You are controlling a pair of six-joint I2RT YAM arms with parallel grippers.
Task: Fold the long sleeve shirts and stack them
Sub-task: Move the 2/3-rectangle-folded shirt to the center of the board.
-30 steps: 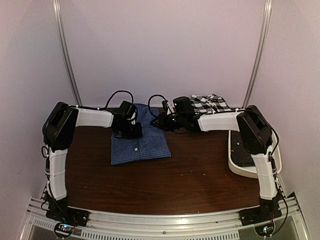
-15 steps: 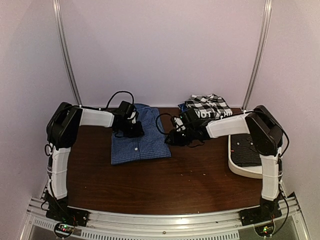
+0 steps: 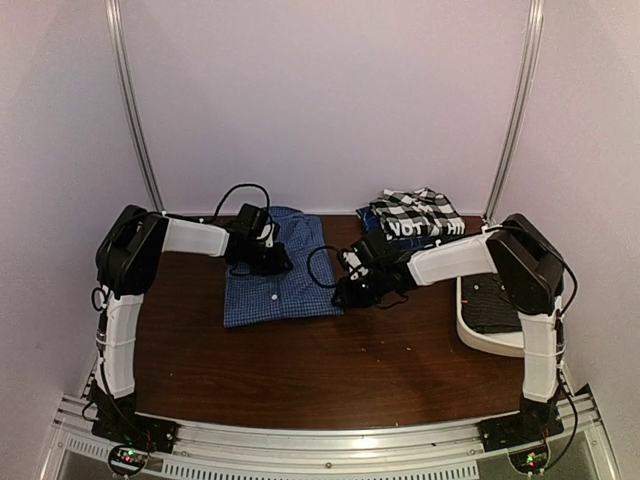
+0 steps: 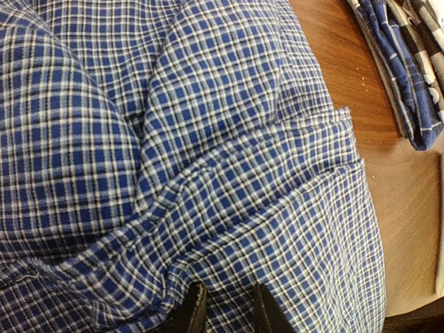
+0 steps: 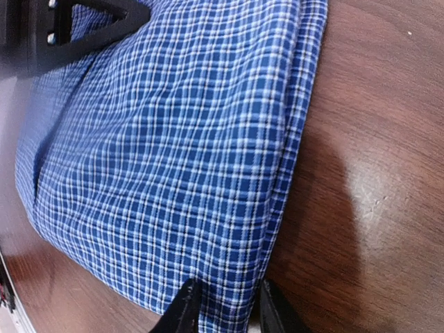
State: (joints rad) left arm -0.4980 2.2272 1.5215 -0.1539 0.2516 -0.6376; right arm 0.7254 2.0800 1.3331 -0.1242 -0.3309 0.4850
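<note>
Right gripper (image 5: 225,316) is coming down along right side of blue fine-check shirt (image 3: 285,290), lying left-centre on desk (image 3: 380,350). Its jaws are straddling the shirt's edge, grip unclear. Left gripper (image 4: 225,312) jaws are part open at cloth. Soft, limp: grab folded edges.

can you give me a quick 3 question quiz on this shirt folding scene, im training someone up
1. Which thing are the left gripper and the right gripper both at?
A: the black-and-white large-check cloth shirt
B: the blue-and-white fine-check cloth shirt
C: the white plastic tub
2. True or false: the black-and-white large-check cloth shirt lies inside the white plastic tub.
3. Fill in: seen from the top camera, the right gripper straddles the fine-check shirt's ____ edge, near its front corner.

Key: 1 B. 2 false: that shirt lies on the brown wooden table at its far side, apart from the tub. 3 right.
</note>
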